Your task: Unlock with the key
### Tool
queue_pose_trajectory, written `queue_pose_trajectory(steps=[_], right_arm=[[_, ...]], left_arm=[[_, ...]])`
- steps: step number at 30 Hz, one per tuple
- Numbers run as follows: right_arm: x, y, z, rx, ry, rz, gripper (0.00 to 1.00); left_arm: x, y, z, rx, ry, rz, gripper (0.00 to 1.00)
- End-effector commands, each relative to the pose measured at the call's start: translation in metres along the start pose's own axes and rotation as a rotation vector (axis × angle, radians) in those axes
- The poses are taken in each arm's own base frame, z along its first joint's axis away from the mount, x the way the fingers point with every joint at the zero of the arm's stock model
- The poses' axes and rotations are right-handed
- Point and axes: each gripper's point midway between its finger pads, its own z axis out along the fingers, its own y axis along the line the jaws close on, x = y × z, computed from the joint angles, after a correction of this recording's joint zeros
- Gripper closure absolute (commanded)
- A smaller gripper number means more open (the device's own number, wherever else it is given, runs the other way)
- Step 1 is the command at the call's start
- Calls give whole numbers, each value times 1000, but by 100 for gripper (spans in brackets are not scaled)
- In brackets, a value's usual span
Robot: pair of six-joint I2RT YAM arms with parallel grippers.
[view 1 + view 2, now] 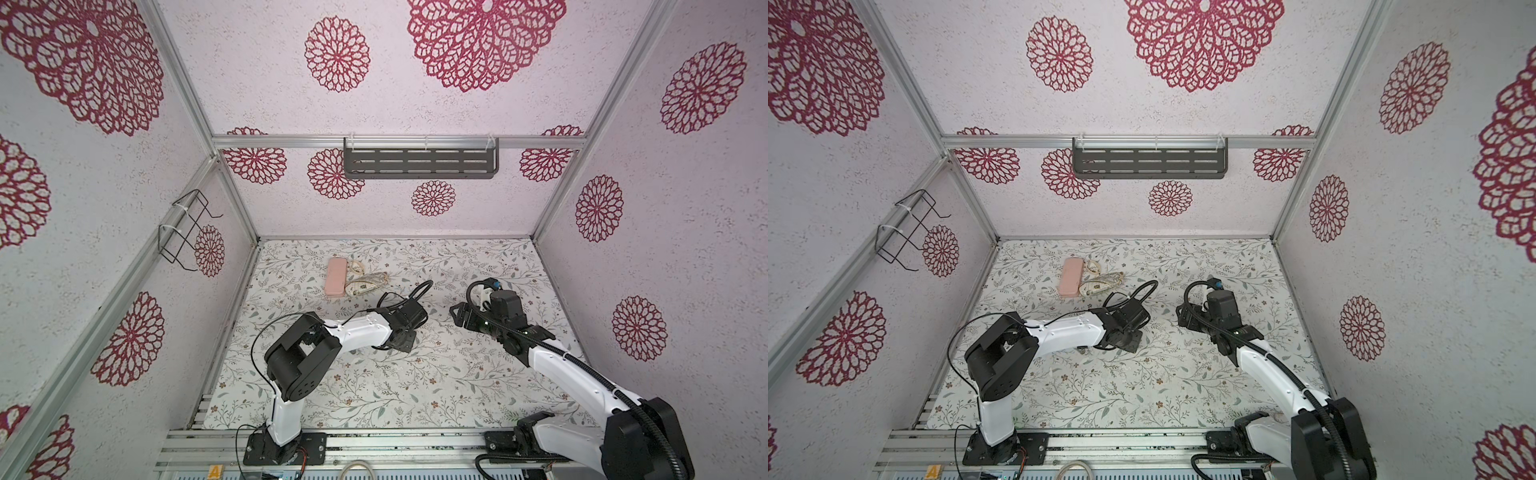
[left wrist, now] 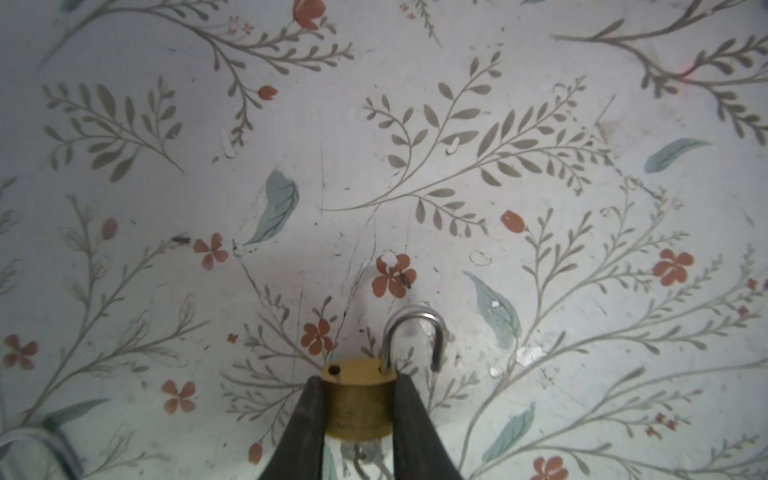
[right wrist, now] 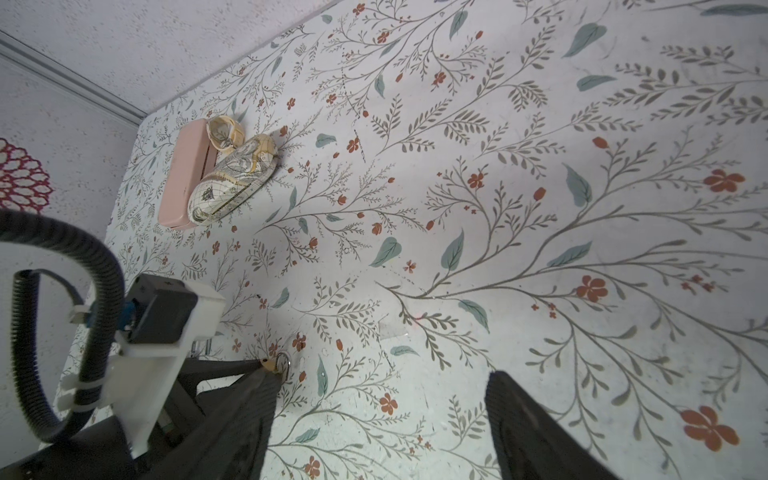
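My left gripper is shut on a small brass padlock, its black fingers pressing the body from both sides just above the table. The steel shackle is swung out, one leg free of its hole. A silvery piece that looks like the key sticks out of the lock's underside between the fingers, mostly hidden. In the right wrist view the padlock is small at the left gripper's tips. My right gripper hovers open and empty to the right of it. In both top views the left gripper hides the lock.
A pink case and a map-patterned pouch lie at the back left of the floral table. A dark shelf hangs on the back wall and a wire rack on the left wall. The right gripper faces the left one.
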Motion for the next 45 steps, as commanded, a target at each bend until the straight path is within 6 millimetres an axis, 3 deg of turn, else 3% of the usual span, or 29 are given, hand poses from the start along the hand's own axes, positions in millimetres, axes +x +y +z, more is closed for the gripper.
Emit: queue_pose_trajectory(steps=[1, 2, 8, 13, 15, 17, 20, 23, 26, 28, 30, 33, 36, 38, 41, 45], right_arm=[[-16, 7, -8, -40, -63, 22, 17], [-16, 7, -8, -40, -65, 27, 17], [-15, 3, -13, -32, -79, 37, 17], [-19, -1, -18, -24, -95, 41, 17], [-20, -1, -19, -24, -98, 40, 17], [-23, -2, -19, -24, -100, 41, 17], [-29, -1, -22, -24, -110, 34, 17], [-42, -4, -29, -6, -148, 23, 17], [-65, -19, -40, 73, -212, 15, 14], [-85, -42, -51, 175, -271, 29, 12], [-101, -75, -65, 319, -346, 48, 5], [-111, -130, -83, 518, -457, 80, 1], [-110, -178, -97, 694, -549, 79, 1], [-101, -207, -98, 786, -585, 68, 1], [-92, -226, -79, 800, -583, 33, 1], [-93, -224, -46, 695, -580, -20, 1]], left_arm=[[7, 4, 0, -36, 34, -20, 100], [17, 5, 12, -50, 70, -15, 100], [23, 6, 19, -48, 95, -16, 100], [23, 7, 21, -45, 101, -23, 82], [22, 7, 19, -42, 99, -27, 68], [18, 5, 15, -27, 91, -33, 62], [8, 3, 7, 8, 65, -47, 52], [-21, 0, -27, 79, -34, -77, 41], [-52, 12, -65, 121, -171, -124, 27], [-72, 38, -89, 105, -272, -174, 14], [-87, 77, -117, 43, -380, -246, 3], [-93, 162, -157, -135, -528, -408, 0], [-67, 254, -193, -417, -637, -569, 0], [-35, 307, -208, -621, -678, -643, 0], [6, 355, -204, -807, -712, -680, 0], [33, 383, -172, -840, -709, -674, 0]])
